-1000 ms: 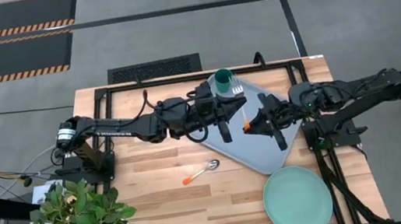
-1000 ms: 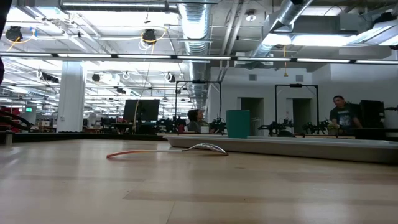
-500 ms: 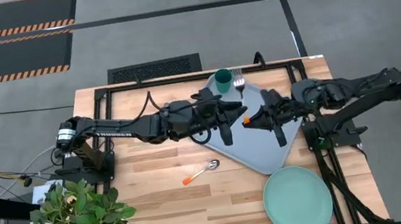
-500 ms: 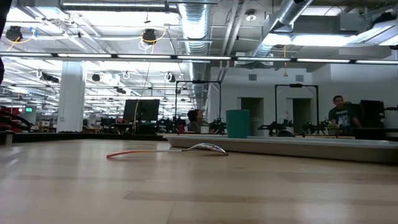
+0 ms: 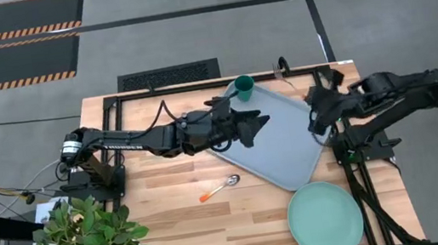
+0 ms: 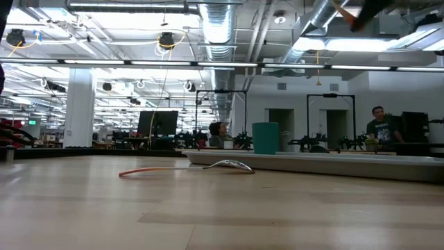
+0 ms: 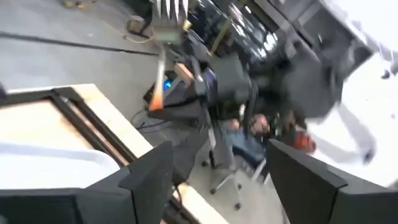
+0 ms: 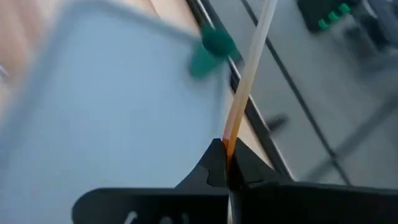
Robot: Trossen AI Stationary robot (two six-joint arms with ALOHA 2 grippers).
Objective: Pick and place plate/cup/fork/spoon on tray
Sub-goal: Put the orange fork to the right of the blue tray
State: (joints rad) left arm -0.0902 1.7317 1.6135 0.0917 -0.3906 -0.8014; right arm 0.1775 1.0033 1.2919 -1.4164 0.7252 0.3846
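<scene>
The right gripper (image 8: 227,168), clamped on the fork (image 8: 245,87), has carried it toward the frame's upper right, while the left gripper's (image 5: 258,122) fingers stand apart.

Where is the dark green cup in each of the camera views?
High view: the cup sits at the far corner of the tray.
Low view: the cup stands upright near the middle, above the tray's rim.
Left wrist view: not in it.
Right wrist view: a blurred green shape at the tray's corner.
Shared landmark: the tray.
</scene>
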